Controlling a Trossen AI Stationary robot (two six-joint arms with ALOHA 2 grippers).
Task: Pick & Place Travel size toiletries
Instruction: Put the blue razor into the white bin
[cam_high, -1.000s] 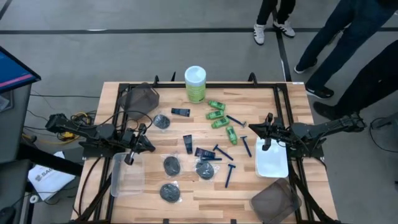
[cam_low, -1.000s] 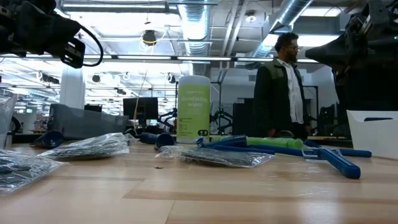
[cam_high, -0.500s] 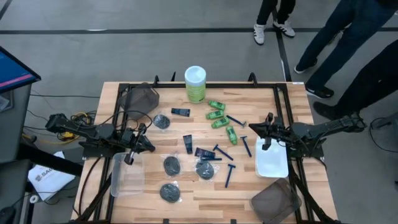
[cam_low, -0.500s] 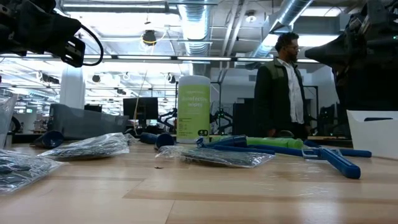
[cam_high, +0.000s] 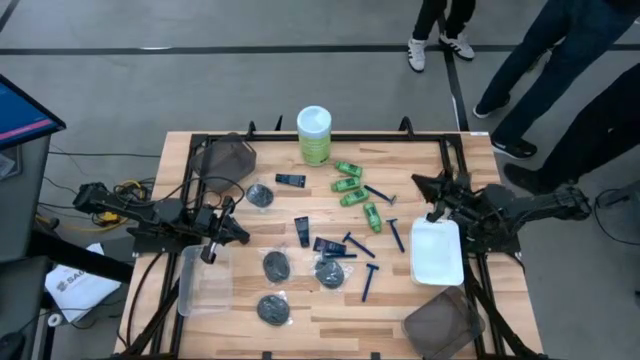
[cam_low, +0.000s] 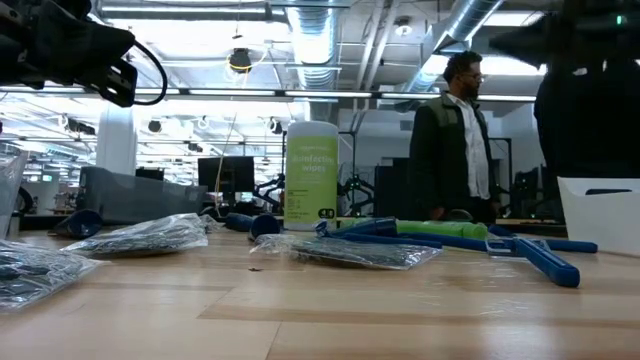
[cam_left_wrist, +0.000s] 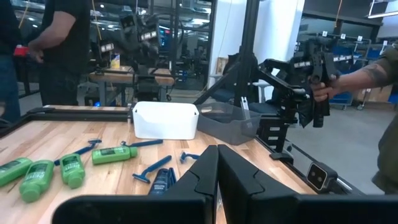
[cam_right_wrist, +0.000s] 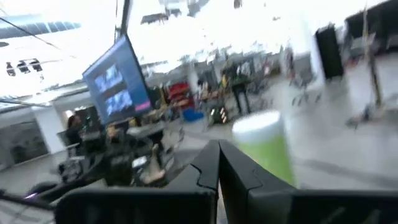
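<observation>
Left pincer (cam_high: 222, 236) clenched, empty, above clear plastic tray (cam_high: 203, 290). Right pincer (cam_high: 432, 198) clenched, empty, beside white rectangular bin (cam_high: 437, 255). Small bright green bottles (cam_high: 348, 185) on wooden surface (cam_high: 390, 310).

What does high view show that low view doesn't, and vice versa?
Only the high view: the whole layout. Partly in the low view too: the black discs, the white tray, the clear bin on the left, and both grippers, left gripper and right gripper, shut and holding nothing.

Only the low view: the room behind, with a person standing there, and the label on the canister.

Both: the green canister with its white lid, green bottles, blue razors on the wooden table.
</observation>
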